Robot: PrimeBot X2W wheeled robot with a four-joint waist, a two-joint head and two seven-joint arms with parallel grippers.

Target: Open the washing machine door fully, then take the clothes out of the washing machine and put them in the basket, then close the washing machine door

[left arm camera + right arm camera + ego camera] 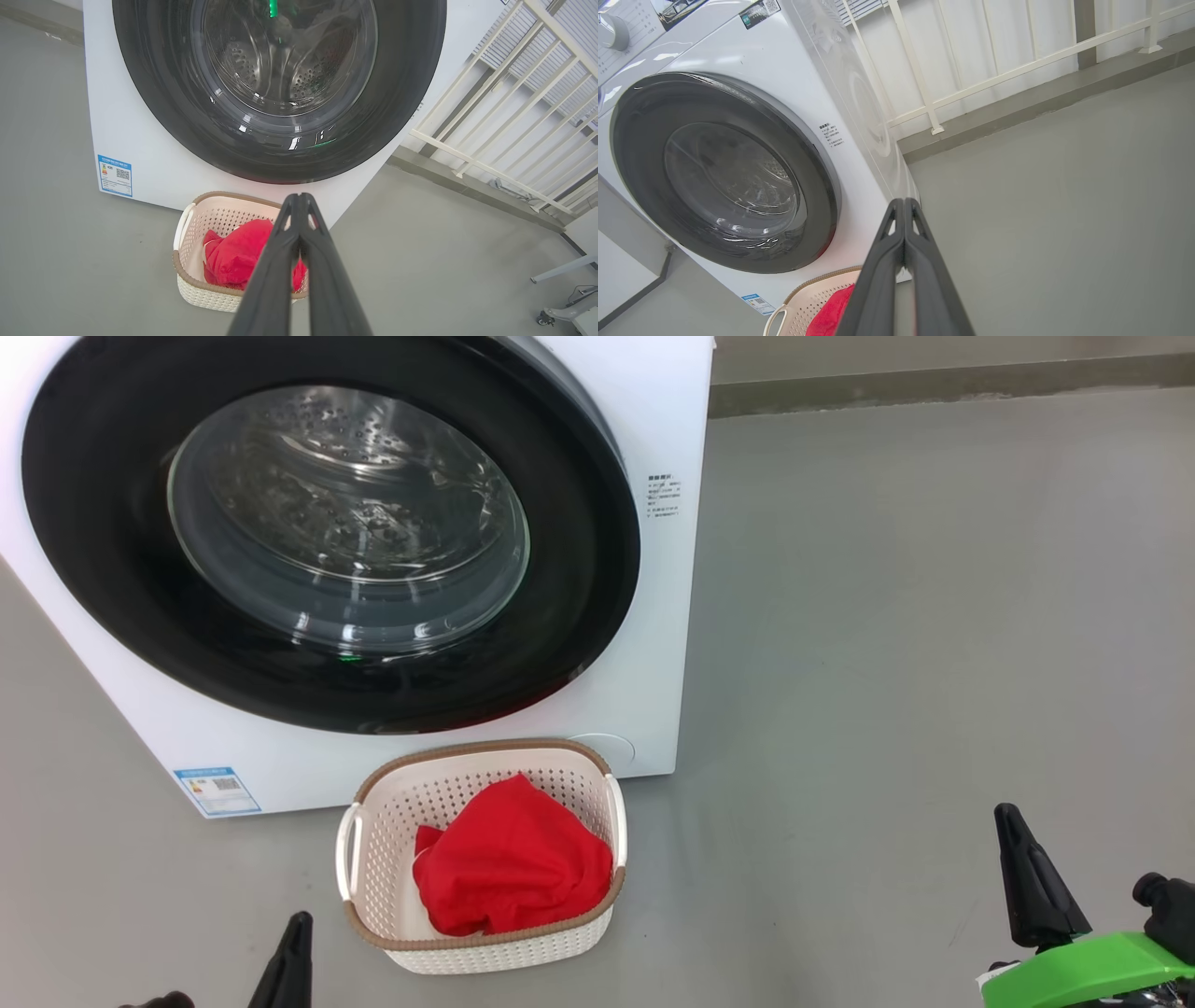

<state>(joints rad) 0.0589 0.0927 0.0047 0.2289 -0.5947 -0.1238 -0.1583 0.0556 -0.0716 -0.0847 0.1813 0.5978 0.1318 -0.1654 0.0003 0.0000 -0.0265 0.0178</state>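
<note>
Washing machine door shut flat against the white washing machine, its black rim and glass window facing me square-on from the upper left of my head view. On the grey floor just in front of the machine, below the door's bottom edge, stands the basket, upright with its mouth facing up and a white handle on its left and right sides. It sits turned a little off the machine's front line. From here it looks wider than it is deep, so its long axis runs left to right. The red clothes lie heaped inside it, towards the right and near walls. My left pincer is pressed together and empty, pointing at the basket's far rim. My right pincer is likewise pressed together and empty, off to the basket's right, aimed at the machine's lower right corner.
</note>
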